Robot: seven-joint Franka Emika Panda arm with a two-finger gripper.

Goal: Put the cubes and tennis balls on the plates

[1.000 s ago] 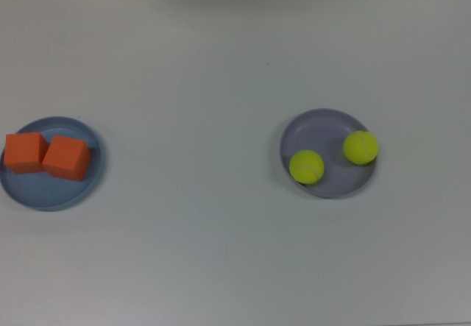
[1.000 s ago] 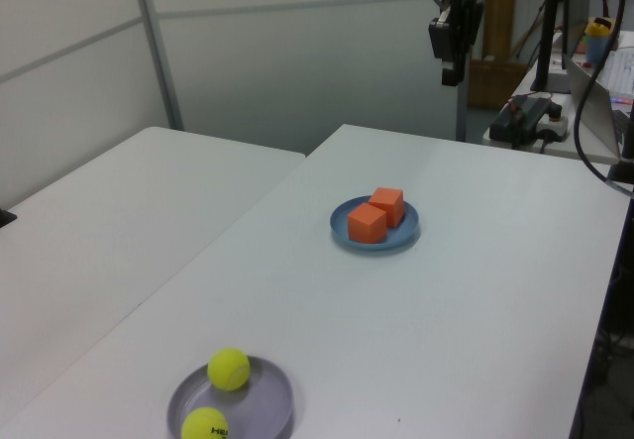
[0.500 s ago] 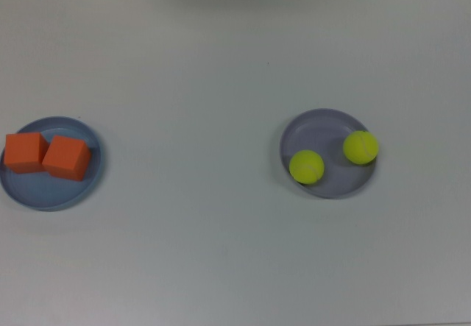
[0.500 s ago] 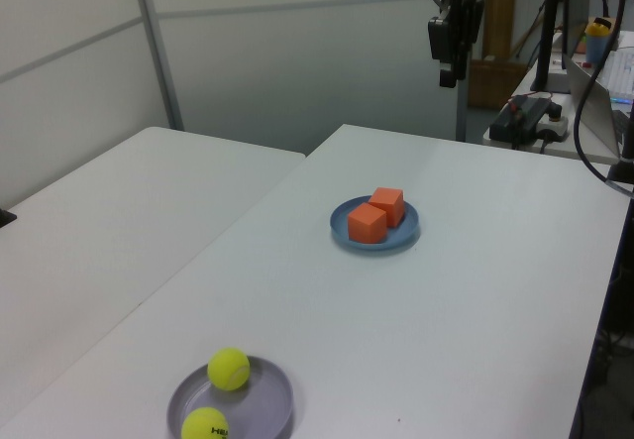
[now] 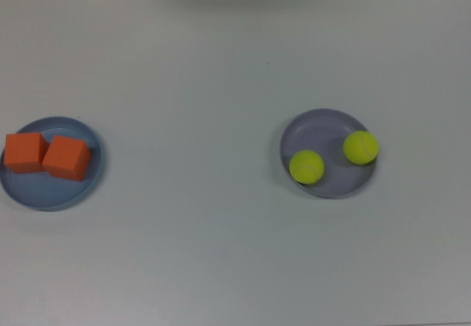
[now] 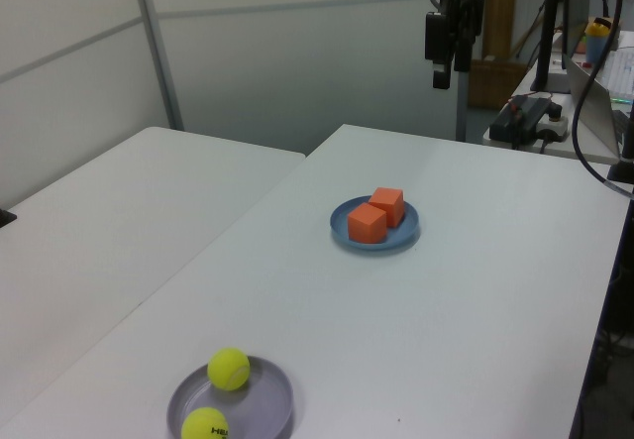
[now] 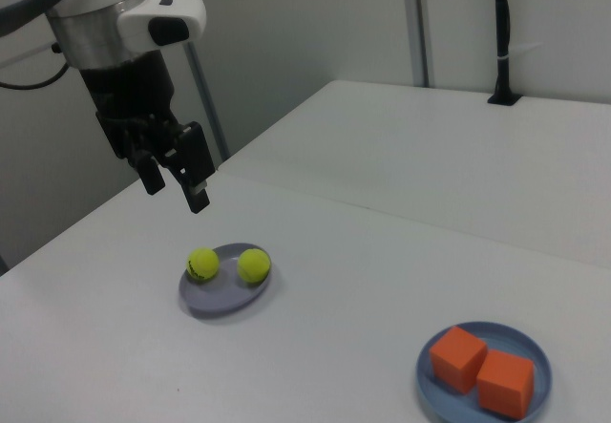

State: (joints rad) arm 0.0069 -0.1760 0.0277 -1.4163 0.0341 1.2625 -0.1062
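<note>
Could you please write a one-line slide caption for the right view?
Panda gripper raised open above the table; two fuzzy yellow-green tennis balls on the lavender plate, two matte orange cubes on the light blue plate.

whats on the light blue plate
Two orange cubes sit side by side on the light blue plate, touching. The plate surface directly beneath them is covered. Nothing else shows on it.

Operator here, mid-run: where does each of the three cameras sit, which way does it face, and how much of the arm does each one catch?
Top view: overhead, facing straight down on the white table; no arm shows.
Left view: raised, past the lavender plate end, facing along the table toward the blue plate; the gripper hangs high beyond it.
Right view: raised, near the blue plate's end, facing the lavender plate; the gripper looms near, jaws open and empty.
All three share both plates, cubes and tennis balls.
</note>
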